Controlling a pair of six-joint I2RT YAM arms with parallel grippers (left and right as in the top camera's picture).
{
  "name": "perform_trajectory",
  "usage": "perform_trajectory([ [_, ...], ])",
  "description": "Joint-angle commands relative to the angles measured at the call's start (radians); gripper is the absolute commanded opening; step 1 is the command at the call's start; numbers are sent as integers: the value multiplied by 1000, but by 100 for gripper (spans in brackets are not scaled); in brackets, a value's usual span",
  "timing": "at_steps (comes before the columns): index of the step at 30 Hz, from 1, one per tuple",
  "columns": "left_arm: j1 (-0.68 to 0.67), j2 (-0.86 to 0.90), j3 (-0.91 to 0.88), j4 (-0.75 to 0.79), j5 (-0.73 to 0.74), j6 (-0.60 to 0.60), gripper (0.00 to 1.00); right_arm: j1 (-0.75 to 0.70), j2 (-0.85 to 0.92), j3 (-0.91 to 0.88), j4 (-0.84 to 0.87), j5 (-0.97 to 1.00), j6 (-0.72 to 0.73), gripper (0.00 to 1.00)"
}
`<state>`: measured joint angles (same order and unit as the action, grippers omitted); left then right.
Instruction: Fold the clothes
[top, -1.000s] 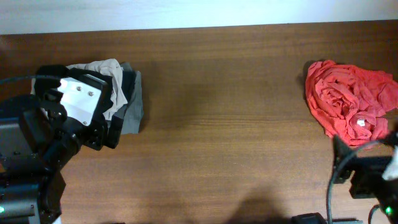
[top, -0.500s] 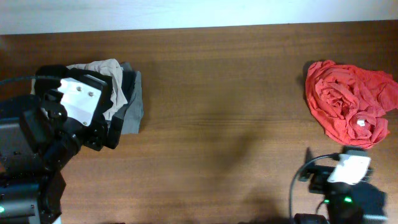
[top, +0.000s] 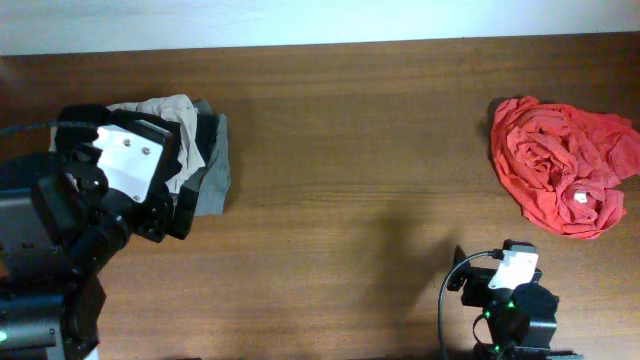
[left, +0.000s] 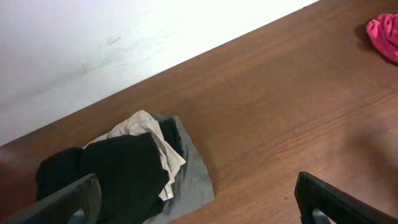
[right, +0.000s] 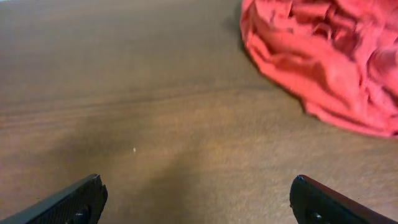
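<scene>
A crumpled red garment (top: 562, 163) lies at the table's right edge; it also shows in the right wrist view (right: 323, 59) and as a sliver in the left wrist view (left: 384, 36). A pile of folded clothes, beige, grey and black (top: 200, 150), sits at the left; it also shows in the left wrist view (left: 134, 168). My left gripper (left: 196, 205) is open and empty, above the pile. My right gripper (right: 196, 202) is open and empty over bare wood, short of the red garment. The right arm (top: 510, 295) is at the front right.
The brown wooden table (top: 350, 150) runs to a white wall (left: 93, 43) at the back. The left arm's body (top: 90, 200) covers part of the clothes pile in the overhead view.
The right arm has drawn back and to the left along the front edge, away from the red garment. The left arm and both piles have not moved.
</scene>
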<state>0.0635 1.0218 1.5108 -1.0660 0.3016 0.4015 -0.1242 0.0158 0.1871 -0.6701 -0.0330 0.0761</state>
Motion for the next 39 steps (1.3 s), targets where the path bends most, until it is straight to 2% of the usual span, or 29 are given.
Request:
perform_trajectory([
  [1,-5,0,1,2,-3,16,99,-7,-11,-29,5,-20,19,99],
  [36,-5,-5,-3,1,-3,16,99,-7,-11,-29,5,-19,18,99],
  [39,-5,-36,-40,16,-64,20,99,-7,-11,-29,5,-19,18,99],
])
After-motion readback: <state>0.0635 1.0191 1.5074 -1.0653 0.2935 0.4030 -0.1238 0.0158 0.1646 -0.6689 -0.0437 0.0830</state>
